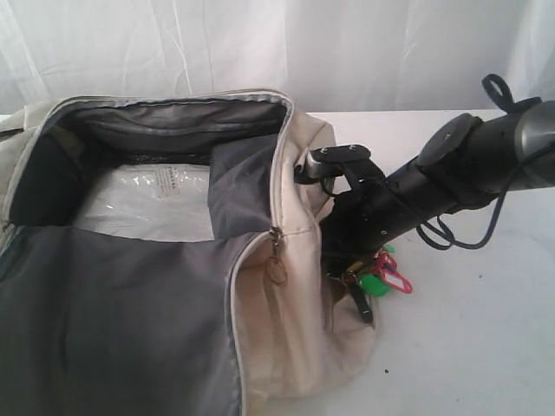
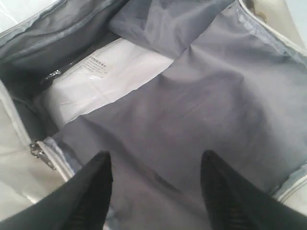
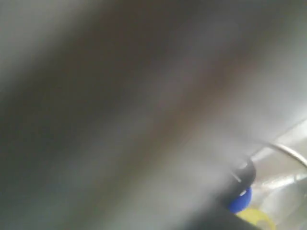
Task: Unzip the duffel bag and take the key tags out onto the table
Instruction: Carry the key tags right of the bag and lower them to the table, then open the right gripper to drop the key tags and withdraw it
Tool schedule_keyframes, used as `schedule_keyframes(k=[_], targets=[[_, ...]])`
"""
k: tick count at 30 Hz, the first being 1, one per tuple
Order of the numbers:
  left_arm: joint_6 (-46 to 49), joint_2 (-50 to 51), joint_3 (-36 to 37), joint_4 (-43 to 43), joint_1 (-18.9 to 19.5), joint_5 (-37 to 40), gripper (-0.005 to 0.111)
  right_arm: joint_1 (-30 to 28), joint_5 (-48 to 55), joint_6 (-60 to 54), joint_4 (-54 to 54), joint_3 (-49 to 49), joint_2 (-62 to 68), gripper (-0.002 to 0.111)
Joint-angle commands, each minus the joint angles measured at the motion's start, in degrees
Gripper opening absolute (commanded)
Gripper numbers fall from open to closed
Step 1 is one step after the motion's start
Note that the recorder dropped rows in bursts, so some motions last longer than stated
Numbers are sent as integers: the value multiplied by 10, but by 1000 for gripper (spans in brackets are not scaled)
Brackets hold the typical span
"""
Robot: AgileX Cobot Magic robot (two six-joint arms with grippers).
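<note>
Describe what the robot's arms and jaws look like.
The right arm is black and dark grey tubes with a round joint cap, a pale metal bracket near the wrist, and loose black cables. The left gripper has black, tapering jaws, ribbed inside.

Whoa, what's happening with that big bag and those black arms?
A two-armed robot is emptying the duffel bag, which already lies unzipped on the table. The right arm reaches down beside the bag's end, where the key tags, green and red showing, bunch at its tip just outside the bag; its grip is hidden. The left gripper hovers open over the grey lining.
</note>
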Motion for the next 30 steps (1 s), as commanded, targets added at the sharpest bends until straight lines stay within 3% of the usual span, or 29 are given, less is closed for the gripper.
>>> schedule_keyframes(k=[1,8,12,17,24,30], targets=[[-5,-3,4,7,1,1,59,22,39,-9,19,-23,6,0],[-5,-3,4,7,1,1,59,20,59,-9,2,-27,-7,0],[-5,-3,4,7,1,1,59,16,64,28,-104,-27,-47,0],[-5,-3,4,7,1,1,59,-47,106,149,-286,-27,-109,0],[-5,-3,4,7,1,1,59,-112,147,150,-327,-27,-142,0],[-5,-3,4,7,1,1,59,-119,137,175,-388,-27,-142,0]])
